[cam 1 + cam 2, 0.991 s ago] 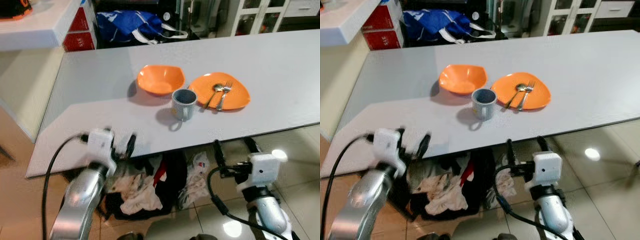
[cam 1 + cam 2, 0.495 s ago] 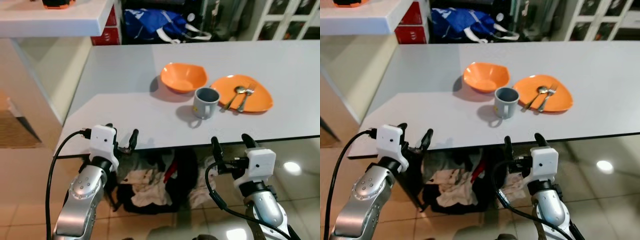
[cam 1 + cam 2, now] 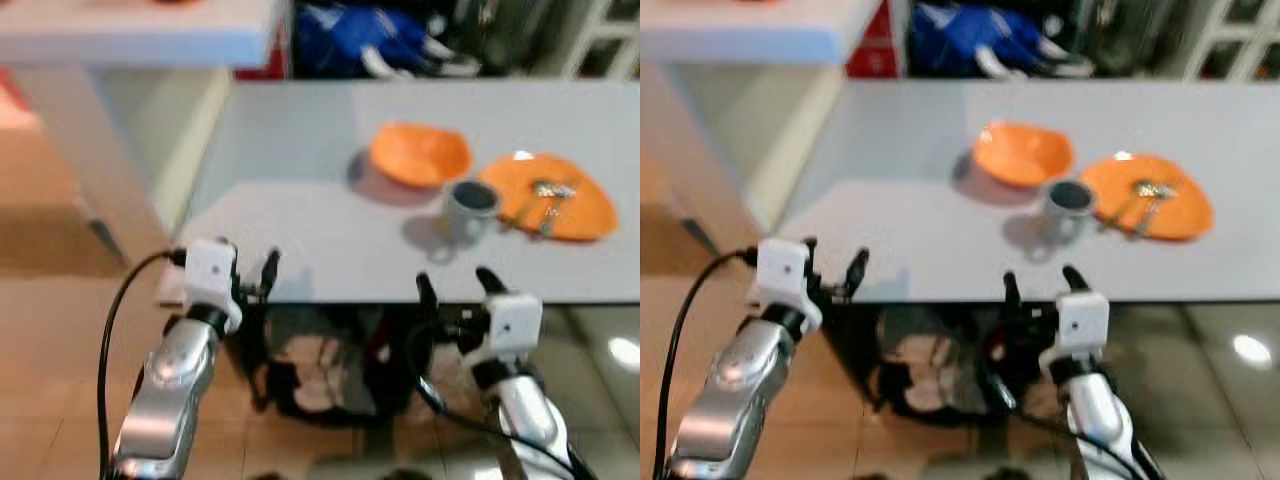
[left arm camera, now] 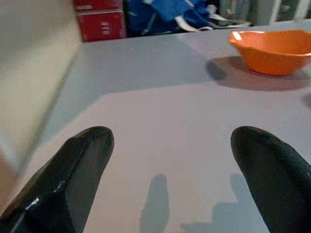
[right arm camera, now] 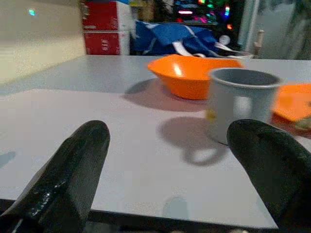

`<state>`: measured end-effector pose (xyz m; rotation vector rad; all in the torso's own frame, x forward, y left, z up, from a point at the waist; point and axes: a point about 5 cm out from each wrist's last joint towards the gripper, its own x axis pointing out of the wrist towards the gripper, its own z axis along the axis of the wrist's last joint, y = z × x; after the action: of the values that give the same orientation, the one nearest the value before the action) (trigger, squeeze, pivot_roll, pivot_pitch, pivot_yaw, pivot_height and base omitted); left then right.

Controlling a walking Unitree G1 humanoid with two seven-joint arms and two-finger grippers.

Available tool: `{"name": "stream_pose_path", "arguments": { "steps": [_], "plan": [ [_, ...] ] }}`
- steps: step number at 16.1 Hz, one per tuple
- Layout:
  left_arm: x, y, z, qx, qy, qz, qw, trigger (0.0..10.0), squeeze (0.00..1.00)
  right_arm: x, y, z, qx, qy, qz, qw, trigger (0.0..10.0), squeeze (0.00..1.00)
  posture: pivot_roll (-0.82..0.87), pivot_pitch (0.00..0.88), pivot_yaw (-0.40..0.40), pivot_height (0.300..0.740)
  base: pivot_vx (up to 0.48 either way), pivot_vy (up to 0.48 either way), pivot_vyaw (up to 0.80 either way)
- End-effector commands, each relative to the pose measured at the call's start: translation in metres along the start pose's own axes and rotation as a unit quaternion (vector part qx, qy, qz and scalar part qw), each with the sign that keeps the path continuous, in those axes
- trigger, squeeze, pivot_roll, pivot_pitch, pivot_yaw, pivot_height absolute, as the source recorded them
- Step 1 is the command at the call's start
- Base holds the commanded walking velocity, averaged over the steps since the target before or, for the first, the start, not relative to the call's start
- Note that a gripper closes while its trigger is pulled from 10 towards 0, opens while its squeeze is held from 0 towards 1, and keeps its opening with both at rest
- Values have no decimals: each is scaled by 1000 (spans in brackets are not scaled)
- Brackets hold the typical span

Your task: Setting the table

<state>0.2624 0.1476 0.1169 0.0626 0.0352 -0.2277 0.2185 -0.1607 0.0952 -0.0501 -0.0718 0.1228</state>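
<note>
My left gripper (image 3: 250,275) and right gripper (image 3: 455,290) wait at the near table (image 3: 300,220) edge, both spread wide and holding nothing; just past them sits the grey mug (image 3: 468,208), hard and breakable, I think, so I'd grab its sides. Behind it the orange bowl (image 3: 420,155) looks empty; the orange plate (image 3: 570,205) beside it holds a spoon and fork (image 3: 545,195)

The two eye views are looking forward and down from the robot's head, from high up and a bit blurry. Both are showing the near edge of the gray table (image 3: 300,230), the orange bowl (image 3: 420,155) and the floor below. The left wrist view is sitting low, just over the table's near edge, looking across it toward the bowl at the far side. The right wrist view is sitting just as low and close, facing the gray cup (image 5: 240,104) and the same bowl.
</note>
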Motion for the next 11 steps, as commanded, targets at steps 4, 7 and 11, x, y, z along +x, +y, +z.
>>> {"name": "stream_pose_path", "arguments": {
  "steps": [4,7,11],
  "plan": [
    [2,-3,-2,0,9,-4,1000,10000,0,0,-4,-2,1,4,-9,1000,10000,0,-138,1,38,736,0,464,200],
    [3,-4,-1,1,9,-6,1000,10000,0,1,-4,-1,-5,3,-6,1000,10000,0,-133,4,35,736,0,466,533],
    [4,-3,0,5,7,-11,1000,10000,0,1,-2,1,-7,2,-5,1000,10000,0,-131,7,36,736,0,468,797]
  ]
}}
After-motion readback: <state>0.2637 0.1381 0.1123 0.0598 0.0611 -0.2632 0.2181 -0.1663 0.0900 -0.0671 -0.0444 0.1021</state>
